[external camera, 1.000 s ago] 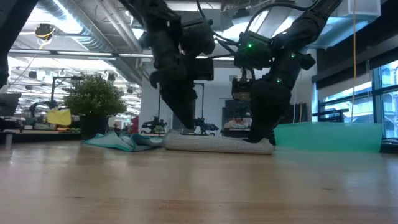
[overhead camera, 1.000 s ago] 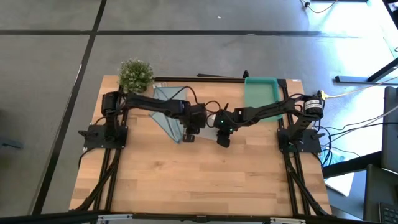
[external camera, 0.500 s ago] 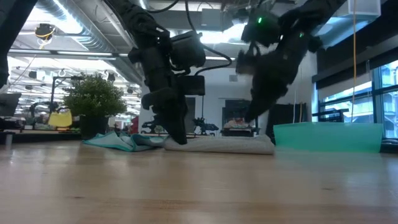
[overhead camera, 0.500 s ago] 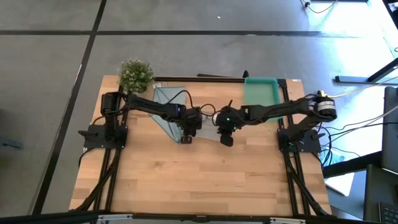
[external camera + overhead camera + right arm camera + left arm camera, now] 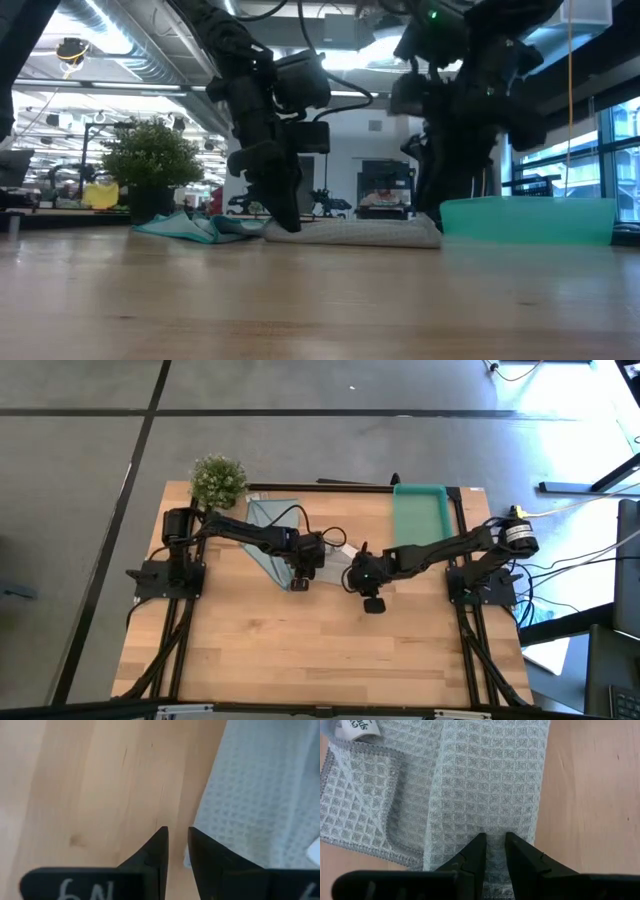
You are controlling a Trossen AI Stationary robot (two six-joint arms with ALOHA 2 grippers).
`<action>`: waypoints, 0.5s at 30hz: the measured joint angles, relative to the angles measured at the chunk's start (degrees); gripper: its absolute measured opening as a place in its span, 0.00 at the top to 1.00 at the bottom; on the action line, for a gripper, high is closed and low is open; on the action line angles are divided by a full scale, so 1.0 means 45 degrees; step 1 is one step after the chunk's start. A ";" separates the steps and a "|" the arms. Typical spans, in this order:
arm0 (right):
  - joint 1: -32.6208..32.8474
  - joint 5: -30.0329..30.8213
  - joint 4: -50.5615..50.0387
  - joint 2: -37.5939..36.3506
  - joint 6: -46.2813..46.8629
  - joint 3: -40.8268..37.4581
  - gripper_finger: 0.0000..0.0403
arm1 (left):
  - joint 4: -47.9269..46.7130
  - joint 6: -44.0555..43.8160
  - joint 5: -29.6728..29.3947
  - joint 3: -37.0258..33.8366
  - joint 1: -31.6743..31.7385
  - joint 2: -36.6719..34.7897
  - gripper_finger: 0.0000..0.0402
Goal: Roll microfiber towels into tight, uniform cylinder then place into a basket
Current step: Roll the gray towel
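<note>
Grey-beige towel (image 5: 352, 232) lies rolled beside crumpled blue towel (image 5: 195, 227); teal basket (image 5: 420, 515) apart.

Towels: two. One pale grey towel (image 5: 485, 785) rolled beneath the left gripper (image 5: 493, 845); one light blue towel (image 5: 265, 530) just behind that gripper.
Basket: one teal bin (image 5: 420, 512), beyond the right gripper (image 5: 178, 840).
Plant: one (image 5: 217, 480).
Arms: two.

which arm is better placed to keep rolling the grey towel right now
Left. The left pincer rests nearly shut on the folded pale grey waffle-weave microfiber towel, pressing its roll. The right pincer hangs over bare wooden table beside the towel's edge, touching nothing.
</note>
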 joint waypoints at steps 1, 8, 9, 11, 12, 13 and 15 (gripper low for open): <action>0.0000 0.0000 -0.0051 0.0116 -0.0009 0.0000 0.81 | 0.0000 0.0000 0.0037 -0.0005 0.0000 0.0000 0.82; -0.0010 0.0487 0.0219 0.0433 -0.0094 0.0008 0.70 | 0.0000 -0.0004 0.0151 -0.0005 0.0010 0.0010 0.82; -0.0010 0.0601 0.0232 0.0432 -0.0211 0.0010 0.67 | 0.0000 -0.0005 0.0147 -0.0005 0.0010 0.0010 0.82; -0.0007 0.0682 0.0167 0.0429 -0.0396 0.0010 0.63 | 0.0000 -0.0005 0.0163 -0.0005 0.0010 0.0015 0.82; -0.0010 0.0750 0.0153 0.0437 -0.0403 0.0010 0.61 | 0.0000 0.0000 0.0160 -0.0005 0.0010 0.0015 0.82; -0.0010 0.0874 0.0177 0.0534 -0.0375 0.0016 0.59 | 0.0000 -0.0005 0.0164 -0.0005 0.0010 0.0015 0.82; -0.0005 0.1266 0.0070 0.0819 -0.0337 0.0025 0.57 | 0.0000 -0.0005 0.0170 -0.0005 0.0010 0.0015 0.82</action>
